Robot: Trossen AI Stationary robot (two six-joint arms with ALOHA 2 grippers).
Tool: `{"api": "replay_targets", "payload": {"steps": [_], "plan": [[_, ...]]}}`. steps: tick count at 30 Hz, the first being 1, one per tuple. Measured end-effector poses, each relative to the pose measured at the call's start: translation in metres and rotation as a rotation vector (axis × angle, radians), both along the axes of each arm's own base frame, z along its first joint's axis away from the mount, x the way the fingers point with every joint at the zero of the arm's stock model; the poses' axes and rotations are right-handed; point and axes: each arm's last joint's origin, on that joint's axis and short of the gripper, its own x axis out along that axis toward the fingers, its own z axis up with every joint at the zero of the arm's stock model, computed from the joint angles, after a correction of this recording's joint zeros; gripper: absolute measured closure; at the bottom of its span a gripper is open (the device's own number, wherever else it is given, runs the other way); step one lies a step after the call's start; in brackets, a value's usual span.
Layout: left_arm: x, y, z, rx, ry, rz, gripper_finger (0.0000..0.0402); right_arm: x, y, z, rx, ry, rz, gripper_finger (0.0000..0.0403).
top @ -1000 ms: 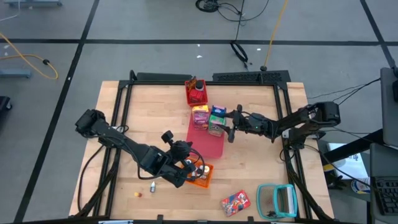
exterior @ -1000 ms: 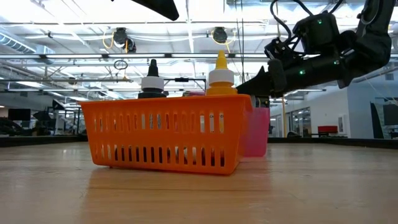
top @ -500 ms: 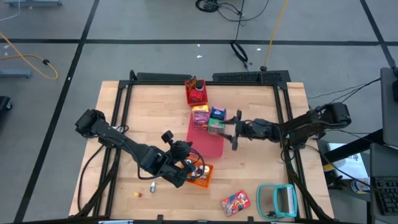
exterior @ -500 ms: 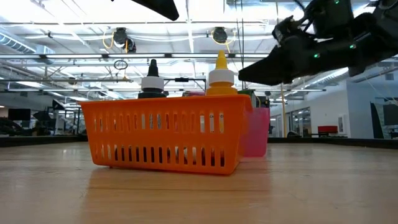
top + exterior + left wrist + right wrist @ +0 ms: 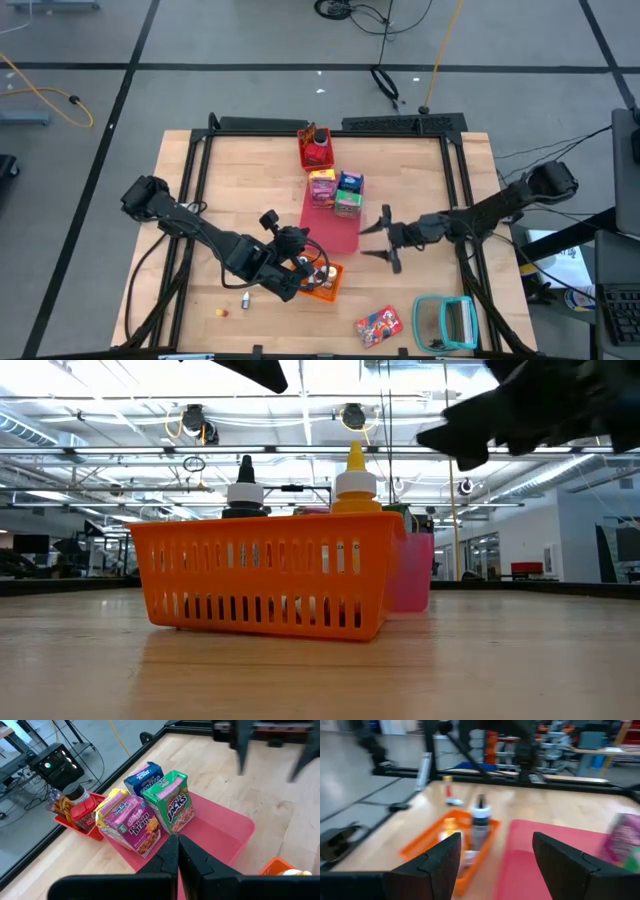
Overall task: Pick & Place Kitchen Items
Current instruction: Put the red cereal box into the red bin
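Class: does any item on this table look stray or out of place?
Three do. A small bottle and a tiny yellow-red piece lie loose on bare wood near the orange basket. A red snack packet lies alone beside the teal-framed object.

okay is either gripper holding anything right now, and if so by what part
Nothing is held. The left gripper is shut and empty above the orange basket. The right gripper is open in the air beside the pink tray.
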Motion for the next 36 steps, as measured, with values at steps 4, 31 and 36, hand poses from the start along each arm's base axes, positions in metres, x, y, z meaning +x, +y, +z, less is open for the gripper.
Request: {"api": "replay_targets", "payload": {"steps": [4,31,36], "plan": [[0.000,0.000,0.000,0.000,0.001,0.000,0.0394,-0.006,0.017,-0.001,0.011,0.010,0.079,0.0165],[0.000,0.000,0.000,0.003,0.005,-0.004,0.0394,-0.023,0.078,0.001,0.169,0.450,0.297,0.0165],[0.000,0.000,0.000,0.003,0.005,-0.003,0.0394,-0.024,0.080,0.000,0.186,0.466,0.297,0.0165]]}}
